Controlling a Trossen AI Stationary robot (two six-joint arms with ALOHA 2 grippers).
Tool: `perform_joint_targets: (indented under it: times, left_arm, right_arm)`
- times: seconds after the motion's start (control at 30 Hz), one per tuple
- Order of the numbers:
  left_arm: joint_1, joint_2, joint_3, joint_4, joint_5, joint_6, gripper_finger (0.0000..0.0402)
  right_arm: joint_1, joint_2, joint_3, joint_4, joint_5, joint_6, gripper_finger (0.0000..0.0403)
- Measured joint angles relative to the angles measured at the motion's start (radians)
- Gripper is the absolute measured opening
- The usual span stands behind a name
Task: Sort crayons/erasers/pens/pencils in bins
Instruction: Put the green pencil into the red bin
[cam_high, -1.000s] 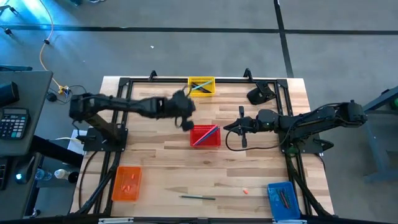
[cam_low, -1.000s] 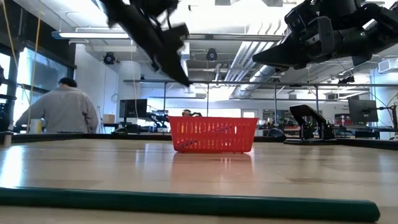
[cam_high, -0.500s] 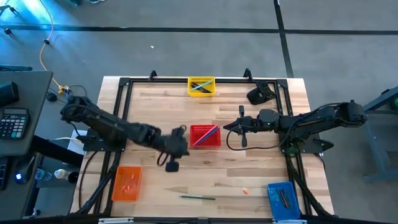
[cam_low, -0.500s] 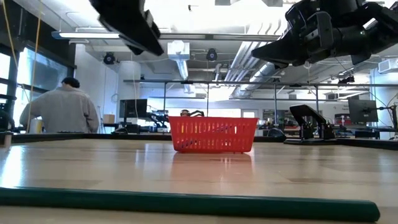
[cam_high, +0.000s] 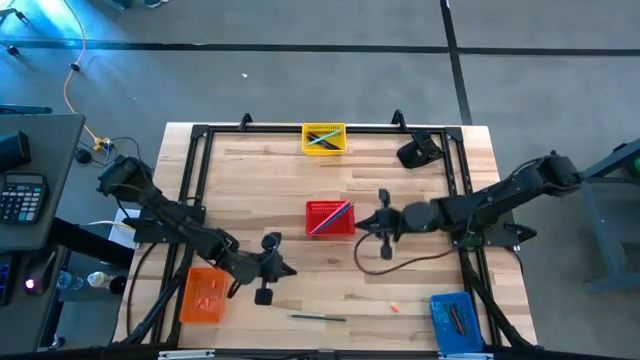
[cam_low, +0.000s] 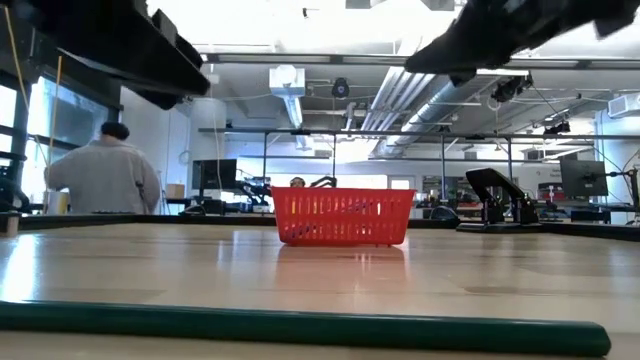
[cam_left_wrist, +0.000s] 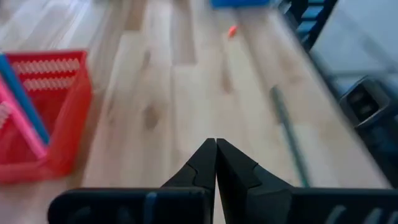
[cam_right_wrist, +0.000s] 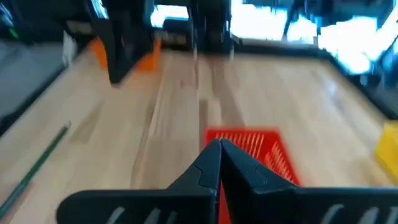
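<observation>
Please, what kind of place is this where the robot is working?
It looks like a robotics lab or workshop. The wooden table stands on a bare concrete floor. Behind it, the low view shows exposed ceiling ducts, desks with monitors, and a person standing at a workstation.

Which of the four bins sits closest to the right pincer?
The red bin, mid-table, just beside the right pincer; the yellow, orange and blue bins sit farther off.

I work in a robotics lab: beyond my wooden table (cam_low: 320, 270) stand monitors (cam_low: 214, 173), exposed ceiling ducts (cam_low: 400, 90), and a person (cam_low: 102, 175) at a far bench.
</observation>
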Motion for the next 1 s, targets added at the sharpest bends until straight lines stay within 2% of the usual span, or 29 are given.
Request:
perform_joint_targets:
  times: [0.13, 0.3, 0.53, 0.67, 0.77, 1.0]
  left_arm:
    - [-0.009, 0.0, -0.096, 0.194, 0.007, 0.008, 0.0]
    - [-0.009, 0.0, -0.205, 0.399, 0.062, 0.026, 0.0]
    - [-0.007, 0.0, -0.295, 0.546, 0.05, 0.035, 0.0]
    - [-0.005, 0.0, -0.308, 0.546, 0.038, 0.034, 0.0]
    - [-0.005, 0.0, -0.312, 0.542, 0.035, 0.035, 0.0]
    - [-0.007, 0.0, -0.312, 0.526, 0.043, 0.031, 0.0]
  right_arm:
    - [0.114, 0.092, 0.127, -0.168, 0.084, 0.14, 0.0]
    - [0.217, 0.26, 0.316, -0.367, 0.127, 0.28, 0.0]
    - [0.283, 0.527, 0.643, -0.677, 0.122, 0.458, 0.0]
    - [0.309, 0.664, 0.813, -0.802, 0.04, 0.51, 0.0002]
    - [0.322, 0.751, 0.938, -0.874, 0.005, 0.548, 0.0023]
    - [0.36, 0.923, 1.159, -0.999, -0.036, 0.619, 0.0113]
